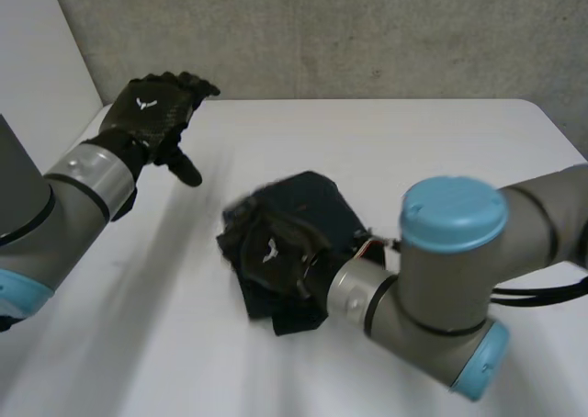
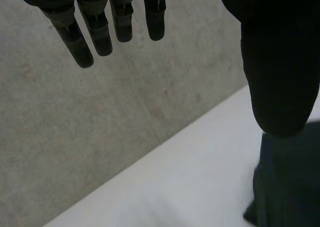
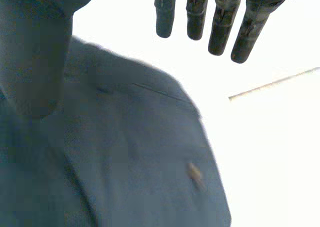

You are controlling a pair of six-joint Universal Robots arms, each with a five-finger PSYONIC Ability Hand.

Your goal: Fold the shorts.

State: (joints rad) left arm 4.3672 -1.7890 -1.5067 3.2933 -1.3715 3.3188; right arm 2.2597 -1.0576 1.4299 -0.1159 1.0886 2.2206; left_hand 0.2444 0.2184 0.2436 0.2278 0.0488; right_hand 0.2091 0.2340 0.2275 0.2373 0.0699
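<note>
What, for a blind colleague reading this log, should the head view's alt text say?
The robot's right hand is over dark shorts in the middle of a white table. Its left hand, open and empty, hovers near the far left edge, apart from the shorts.

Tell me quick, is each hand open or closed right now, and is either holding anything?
Left hand: open, holding nothing, away from the shorts.
Right hand: open, over the shorts.

The shorts [image 3: 125, 152] under the palm of the right hand [image 3: 219, 32] are matt cloth; the table [image 1: 386, 141] smooth, the wall [image 2: 75, 137] rough like concrete
</note>
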